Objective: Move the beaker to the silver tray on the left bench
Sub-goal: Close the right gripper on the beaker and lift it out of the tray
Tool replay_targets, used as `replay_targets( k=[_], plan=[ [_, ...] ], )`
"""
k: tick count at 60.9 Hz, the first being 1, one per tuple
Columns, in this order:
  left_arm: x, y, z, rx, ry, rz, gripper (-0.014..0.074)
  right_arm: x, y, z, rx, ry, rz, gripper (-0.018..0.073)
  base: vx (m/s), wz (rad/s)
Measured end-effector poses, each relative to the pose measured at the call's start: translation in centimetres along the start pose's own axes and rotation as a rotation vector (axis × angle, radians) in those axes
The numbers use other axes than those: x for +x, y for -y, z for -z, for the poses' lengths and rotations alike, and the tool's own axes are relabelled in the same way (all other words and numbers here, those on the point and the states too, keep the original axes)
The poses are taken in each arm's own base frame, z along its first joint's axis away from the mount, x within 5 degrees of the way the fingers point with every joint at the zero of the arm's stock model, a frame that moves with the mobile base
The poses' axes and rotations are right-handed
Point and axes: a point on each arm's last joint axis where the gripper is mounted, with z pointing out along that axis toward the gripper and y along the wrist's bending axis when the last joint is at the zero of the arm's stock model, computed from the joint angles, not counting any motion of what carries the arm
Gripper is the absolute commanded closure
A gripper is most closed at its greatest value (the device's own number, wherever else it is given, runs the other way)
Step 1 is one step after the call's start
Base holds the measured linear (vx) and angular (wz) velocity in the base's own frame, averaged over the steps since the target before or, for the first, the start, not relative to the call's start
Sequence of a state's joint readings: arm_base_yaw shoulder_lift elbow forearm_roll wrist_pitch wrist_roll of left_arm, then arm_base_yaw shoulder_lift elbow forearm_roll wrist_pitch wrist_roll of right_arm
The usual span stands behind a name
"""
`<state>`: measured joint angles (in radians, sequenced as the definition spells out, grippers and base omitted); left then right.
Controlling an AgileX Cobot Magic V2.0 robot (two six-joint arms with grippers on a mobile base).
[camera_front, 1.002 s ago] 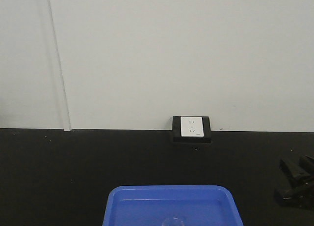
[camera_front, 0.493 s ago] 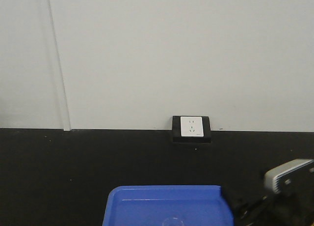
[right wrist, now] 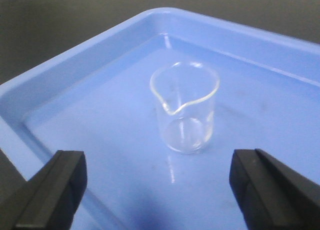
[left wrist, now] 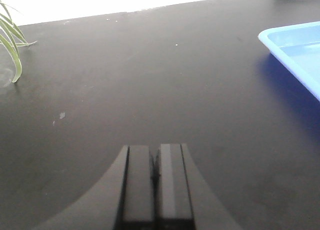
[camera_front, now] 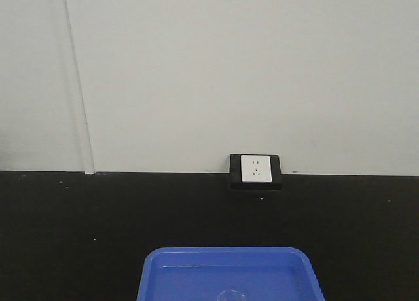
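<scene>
No writing is legible on the beaker (right wrist: 185, 112) or wall socket (camera_front: 255, 169).

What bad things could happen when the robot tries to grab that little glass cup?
The beaker is smooth glass standing loose in the blue tray; the open right end effector might nudge it over or let it slip. Lifting out, it could knock the tray's raised rim. The silver tray shows in no view.

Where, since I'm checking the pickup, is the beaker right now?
In the right wrist view the beaker stands upright inside the blue tray, centred just ahead of the open right end effector.
</scene>
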<state>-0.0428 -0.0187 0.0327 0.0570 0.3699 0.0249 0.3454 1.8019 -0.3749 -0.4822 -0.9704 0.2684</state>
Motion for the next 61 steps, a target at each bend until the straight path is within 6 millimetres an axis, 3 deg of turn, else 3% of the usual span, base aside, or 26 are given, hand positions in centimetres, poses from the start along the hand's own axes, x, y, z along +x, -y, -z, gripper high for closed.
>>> replay_targets(
  k=[7,33,38,45,50,61],
  plan=[
    [0.0,0.0,0.0,0.0,0.0,0.0,0.0595,1.0,0.6,-1.7,-0.013,-0.001,-0.026,-0.0048,0.0,0.0],
    [0.0,0.0,0.0,0.0,0.0,0.0,0.0595,0.3,3.2,-8.9,-0.042,0.097,-0.089,0.0025,0.0,0.0],
    [0.0,0.0,0.0,0.0,0.0,0.0,0.0595,0.3,3.5,-9.5,-0.044,0.102,-0.092,0.0117,0.0,0.0],
    [0.0,0.0,0.0,0.0,0.0,0.0,0.0595,0.2,3.5,-9.7,-0.046,0.105,-0.091,0.0347,0.0,0.0],
    [0.0,0.0,0.0,0.0,0.0,0.0,0.0595,0.2,3.5,-9.7,-0.047,0.106,-0.09,0.0561,0.0,0.0],
    [0.0,0.0,0.0,0.0,0.0,0.0,0.0595,-2.0,2.9,-8.7,-0.079,0.138,-0.059,0.0574,0.0,0.0]
  ],
)
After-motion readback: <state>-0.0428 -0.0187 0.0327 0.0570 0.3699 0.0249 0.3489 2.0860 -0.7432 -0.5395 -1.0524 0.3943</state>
